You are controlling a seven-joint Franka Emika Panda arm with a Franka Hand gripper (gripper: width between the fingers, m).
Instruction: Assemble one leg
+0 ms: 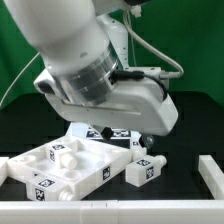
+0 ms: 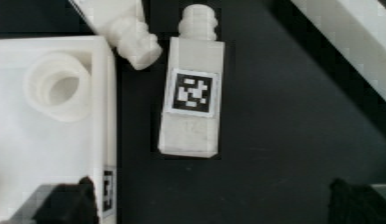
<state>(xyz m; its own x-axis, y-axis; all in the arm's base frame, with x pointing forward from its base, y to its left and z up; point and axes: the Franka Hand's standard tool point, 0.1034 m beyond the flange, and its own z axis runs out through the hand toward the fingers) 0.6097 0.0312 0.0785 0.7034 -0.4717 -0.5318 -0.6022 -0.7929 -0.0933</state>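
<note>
A leg (image 2: 190, 95), a small white post with a square tag on its upper face and a screw end (image 2: 200, 17), lies flat on the black table. In the exterior view the leg (image 1: 143, 170) lies just to the right of the large white slab (image 1: 60, 165). The slab's edge with a round hole (image 2: 62, 88) lies beside the leg. My gripper (image 2: 211, 205) is open and empty. Its two dark fingertips (image 2: 65, 205) stand wide apart above the table near the leg's plain end. In the exterior view the gripper (image 1: 143, 143) is plainly visible below the arm.
Another white part (image 2: 128, 30) lies against the slab near the leg's screw end. More tagged white parts (image 1: 105, 133) lie behind the slab. A white piece (image 1: 212, 172) stands at the exterior view's right. A low white bar (image 1: 110, 212) runs along the front.
</note>
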